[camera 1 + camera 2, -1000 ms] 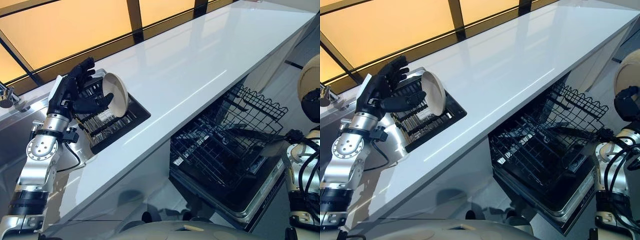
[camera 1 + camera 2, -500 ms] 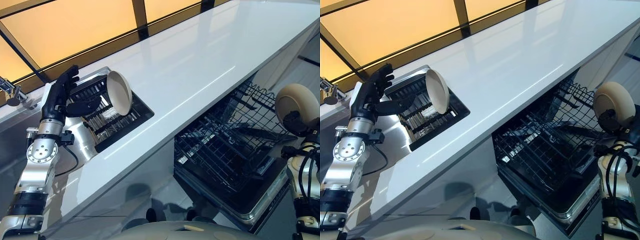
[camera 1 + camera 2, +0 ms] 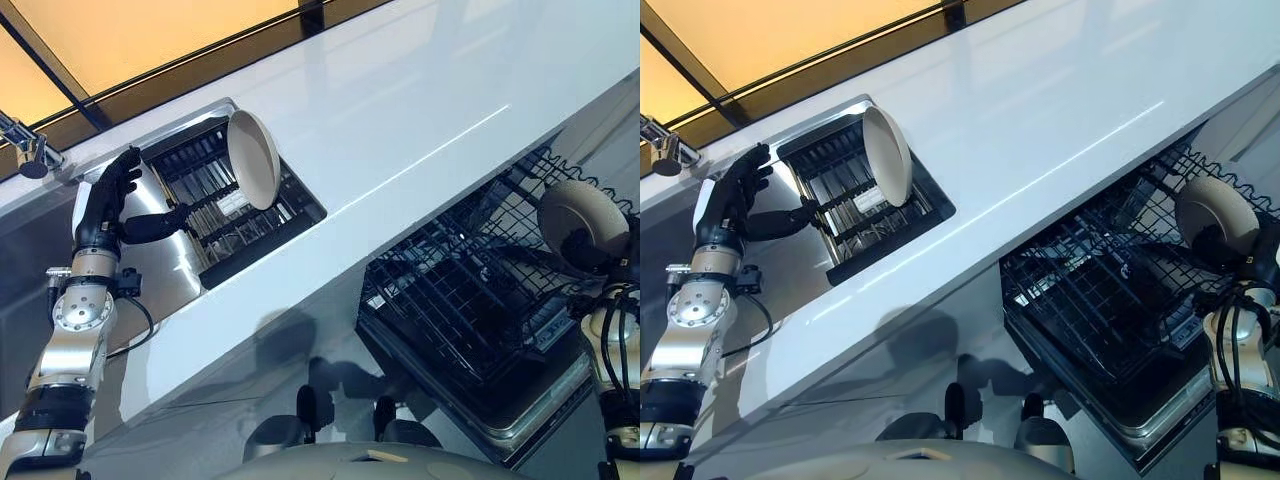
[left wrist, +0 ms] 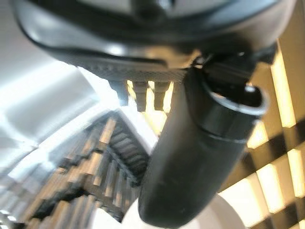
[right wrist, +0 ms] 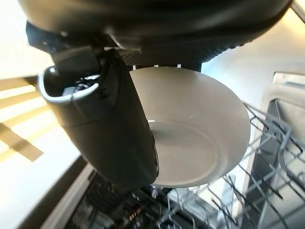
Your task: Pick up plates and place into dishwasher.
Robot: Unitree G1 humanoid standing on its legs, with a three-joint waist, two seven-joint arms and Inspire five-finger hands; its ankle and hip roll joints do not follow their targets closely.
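Note:
A cream plate stands on edge in the black drying rack set in the sink. My left hand hovers open to the rack's left, fingers straight and thumb pointing at the rack, well apart from that plate. At the right edge my right hand is shut on a second cream plate, held tilted above the open dishwasher's wire rack. In the right wrist view the thumb lies across that plate's rim, with the wire rack just below.
The long white counter runs between sink and dishwasher. A tap stands at the far left by the steel sink wall. The dishwasher's door hangs open under the pulled-out rack.
The camera has tilted down. My left hand has drawn back to the left, away from the standing plate. My right hand has lowered its plate toward the dishwasher rack.

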